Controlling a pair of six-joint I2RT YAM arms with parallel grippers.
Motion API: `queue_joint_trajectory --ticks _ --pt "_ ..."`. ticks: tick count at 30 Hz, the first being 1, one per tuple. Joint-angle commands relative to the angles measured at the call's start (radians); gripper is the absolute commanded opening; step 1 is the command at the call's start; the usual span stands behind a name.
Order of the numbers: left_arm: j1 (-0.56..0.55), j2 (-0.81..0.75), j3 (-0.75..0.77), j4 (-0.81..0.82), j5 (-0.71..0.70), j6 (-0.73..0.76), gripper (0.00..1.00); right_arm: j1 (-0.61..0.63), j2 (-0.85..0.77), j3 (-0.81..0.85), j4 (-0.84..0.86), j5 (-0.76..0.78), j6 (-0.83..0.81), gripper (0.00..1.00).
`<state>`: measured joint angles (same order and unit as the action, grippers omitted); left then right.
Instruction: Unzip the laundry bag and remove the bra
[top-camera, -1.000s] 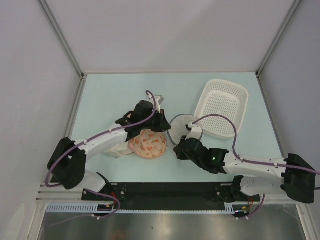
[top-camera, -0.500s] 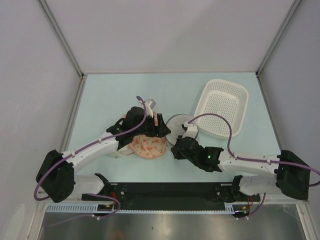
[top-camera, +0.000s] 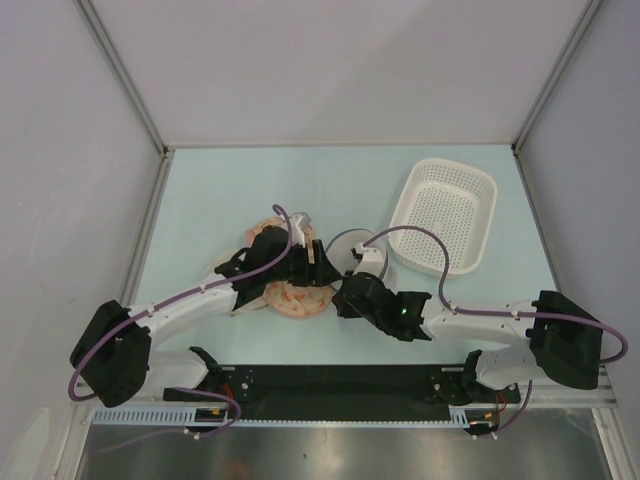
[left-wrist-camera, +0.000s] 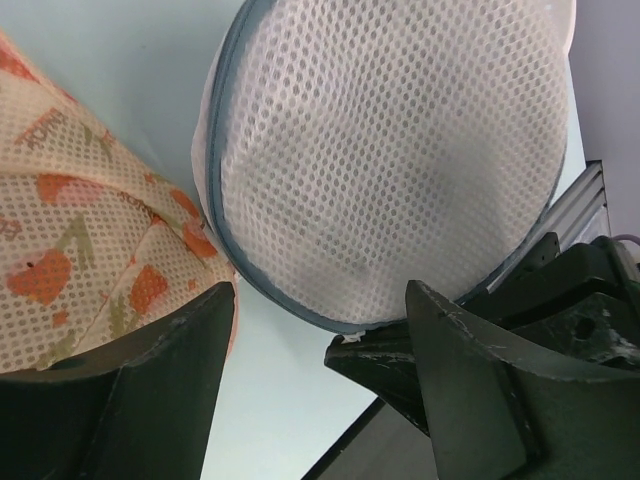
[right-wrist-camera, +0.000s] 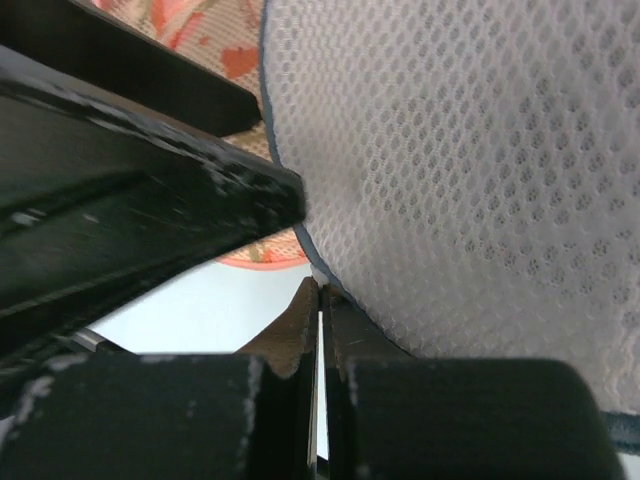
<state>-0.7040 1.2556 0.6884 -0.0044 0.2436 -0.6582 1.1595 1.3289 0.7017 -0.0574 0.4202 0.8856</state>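
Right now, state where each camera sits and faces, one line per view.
Top external: fixed above and behind the arms, looking down at the pale green table and white perforated plastic basket; both arms show.
Left wrist: on the left arm, looking past its open left pincer at the round white mesh laundry bag with dark zipper band.
Right wrist: on the right arm, looking along its shut right pincer at the bag's rim.
Shared: both wrist views show the bag and the peach floral mesh item.

We are viewing a pale green surface (top-camera: 230, 190) carrying the laundry bag (top-camera: 343, 243), a peach floral padded item (top-camera: 293, 300) just beside it, and a white perforated basket (top-camera: 445, 212).
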Motion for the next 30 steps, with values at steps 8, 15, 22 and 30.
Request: queue_joint_trajectory --ticks 8,15,22,30 --pt "-0.022 -0.002 -0.017 0.044 0.016 -0.027 0.65 0.003 0.021 0.059 0.05 -0.008 -0.019 0.0" --pt "-0.023 0.01 -0.004 0.057 0.022 -0.037 0.35 0.002 0.024 0.061 0.05 -0.014 -0.022 0.0" --pt "-0.022 0.025 0.014 0.069 0.023 -0.047 0.11 0.002 0.026 0.058 0.05 -0.015 -0.019 0.0" --pt "-0.022 0.03 0.048 0.044 0.003 -0.024 0.0 0.002 0.021 0.059 0.045 -0.014 -0.013 0.0"
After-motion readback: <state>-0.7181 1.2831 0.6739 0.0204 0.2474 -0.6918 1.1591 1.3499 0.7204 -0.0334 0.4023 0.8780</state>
